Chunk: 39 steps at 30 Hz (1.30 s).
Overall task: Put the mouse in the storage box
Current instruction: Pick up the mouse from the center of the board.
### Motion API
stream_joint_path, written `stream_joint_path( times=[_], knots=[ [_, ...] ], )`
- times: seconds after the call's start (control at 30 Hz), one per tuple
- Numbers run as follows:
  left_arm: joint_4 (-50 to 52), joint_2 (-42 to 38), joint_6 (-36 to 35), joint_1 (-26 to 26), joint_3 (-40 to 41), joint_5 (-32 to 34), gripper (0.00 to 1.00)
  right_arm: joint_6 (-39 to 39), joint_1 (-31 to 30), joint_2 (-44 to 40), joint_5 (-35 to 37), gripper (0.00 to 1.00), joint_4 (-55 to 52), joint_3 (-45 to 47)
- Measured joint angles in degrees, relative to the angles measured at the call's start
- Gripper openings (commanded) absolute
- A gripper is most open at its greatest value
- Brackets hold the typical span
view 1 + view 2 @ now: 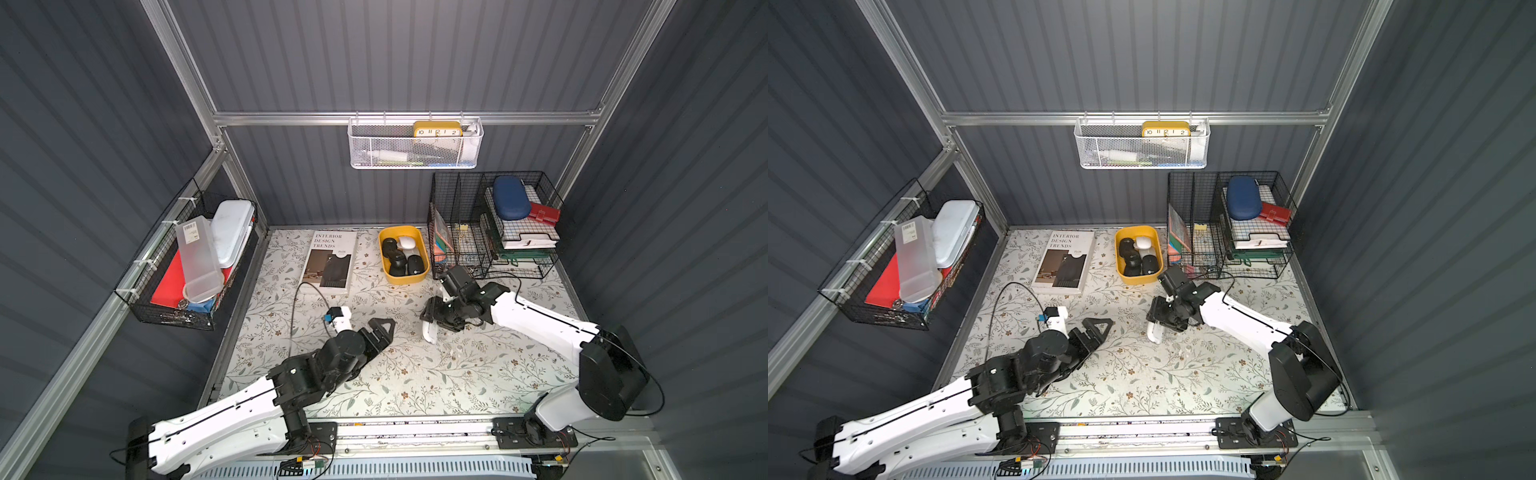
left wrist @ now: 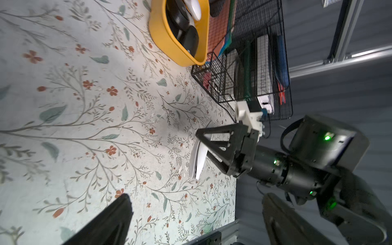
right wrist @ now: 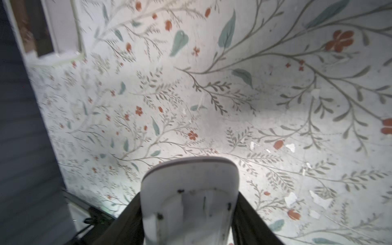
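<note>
Progress: white mouse [image 1: 428, 331] is gripped but not yet boxed; carry and release remain, by my judgement.
Right end effector [image 1: 430, 321]: clamped on the mouse's sides, with the mouse on end between the jaws.
Mouse position: low over the desk [image 1: 415, 374], near the storage box [image 1: 405, 279] but outside it.
Left end effector [image 1: 381, 330]: jaws apart, empty.

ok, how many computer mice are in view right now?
5. One white computer mouse is gripped by the right gripper. Four lie in the shallow yellow plastic bin with rounded corners: a second white mouse and three black mice. More could be hidden underneath.
</note>
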State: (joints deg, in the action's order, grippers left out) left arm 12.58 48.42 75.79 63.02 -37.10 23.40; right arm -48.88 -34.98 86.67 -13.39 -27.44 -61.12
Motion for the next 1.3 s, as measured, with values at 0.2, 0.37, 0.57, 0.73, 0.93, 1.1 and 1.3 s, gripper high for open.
stream_joint_path(
  times=[0.2, 0.37, 0.57, 0.73, 0.93, 1.1, 1.3],
  knots=[
    [-13.0, 13.9, -10.7, 0.0, -1.5, -4.3, 0.99, -11.0, 3.0, -3.1, -3.5, 0.46, 9.9, 1.5],
    [-20.8, 15.7, -17.6, -0.9, -1.5, -4.6, 0.97, -18.9, 5.0, -3.9, -7.2, 0.46, 16.4, 5.5],
    [-25.9, 15.8, -22.9, -3.2, -1.5, -3.6, 0.90, -24.2, 5.1, -5.0, -11.2, 0.46, 19.5, 7.1],
    [-26.7, 18.3, -26.2, -5.6, -2.4, -3.1, 0.88, -27.9, 5.1, -7.0, -13.7, 0.46, 22.4, 9.4],
    [-28.4, 19.8, -30.1, -5.6, -2.5, -4.9, 0.86, -30.3, 5.1, -8.1, -15.2, 0.46, 23.8, 10.4],
    [-30.1, 20.4, -33.2, -5.6, -2.7, -6.6, 0.81, -31.2, 5.1, -8.2, -15.7, 0.46, 24.8, 10.4],
    [-29.8, 26.0, -36.3, -5.6, -6.4, -6.7, 0.69, -31.7, 5.1, -8.2, -16.4, 0.46, 25.8, 10.4]
  ],
)
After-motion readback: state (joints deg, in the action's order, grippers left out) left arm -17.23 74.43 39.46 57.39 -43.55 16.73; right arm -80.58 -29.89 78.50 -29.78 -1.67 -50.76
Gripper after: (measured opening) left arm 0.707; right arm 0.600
